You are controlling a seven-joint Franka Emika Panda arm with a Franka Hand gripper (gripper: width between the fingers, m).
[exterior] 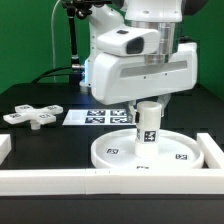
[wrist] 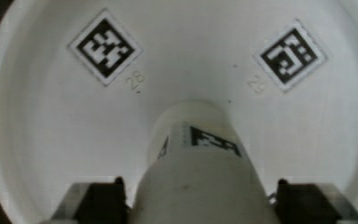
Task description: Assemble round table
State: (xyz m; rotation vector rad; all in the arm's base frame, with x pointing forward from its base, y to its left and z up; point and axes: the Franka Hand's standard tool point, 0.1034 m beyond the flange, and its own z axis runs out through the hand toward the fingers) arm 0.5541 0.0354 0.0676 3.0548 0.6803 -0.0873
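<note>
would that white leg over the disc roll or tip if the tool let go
Likely stiff and light: the leg looks like moulded plastic. On its side the round body would likely roll. Upright on the disc, taller than wide, a nudge could tip it.

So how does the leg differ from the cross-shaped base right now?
The leg stands upright on the round disc; the cross-shaped base lies flat on the black table, toward the exterior view's left. The leg is a short cylinder; the cross-shaped base is a flat four-armed cross. The leg sits between the fingers of the gripper, though a firm grip can't be confirmed; the cross-shaped base lies apart from the arm. Both are white.
</note>
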